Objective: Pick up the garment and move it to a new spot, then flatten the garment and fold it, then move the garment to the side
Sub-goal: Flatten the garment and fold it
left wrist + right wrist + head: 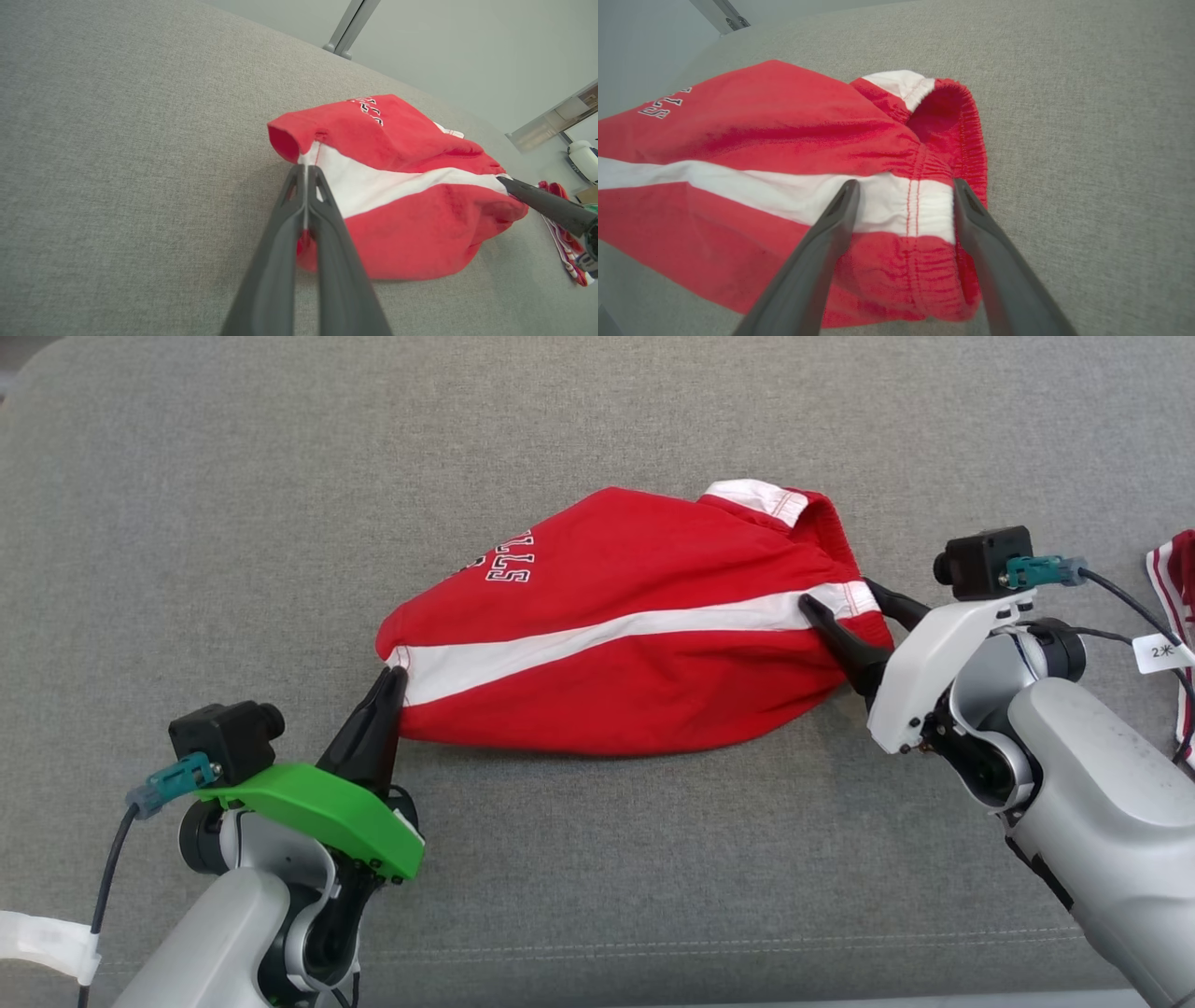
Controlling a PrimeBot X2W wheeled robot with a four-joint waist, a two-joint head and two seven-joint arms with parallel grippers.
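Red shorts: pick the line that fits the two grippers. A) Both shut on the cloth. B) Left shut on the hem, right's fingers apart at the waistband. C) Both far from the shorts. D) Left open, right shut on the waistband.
B: the left gripper pinches the red shorts at the hem, fingers together; the right gripper has its fingers apart astride the white stripe at the waistband.

You've got soft, matt red cloth shorts (635, 691) with a gathered elastic waistband (969, 135) on a counter (280, 476) covered in coarse grey woven fabric; your left claw (306, 171) is smooth, matt dark plastic.
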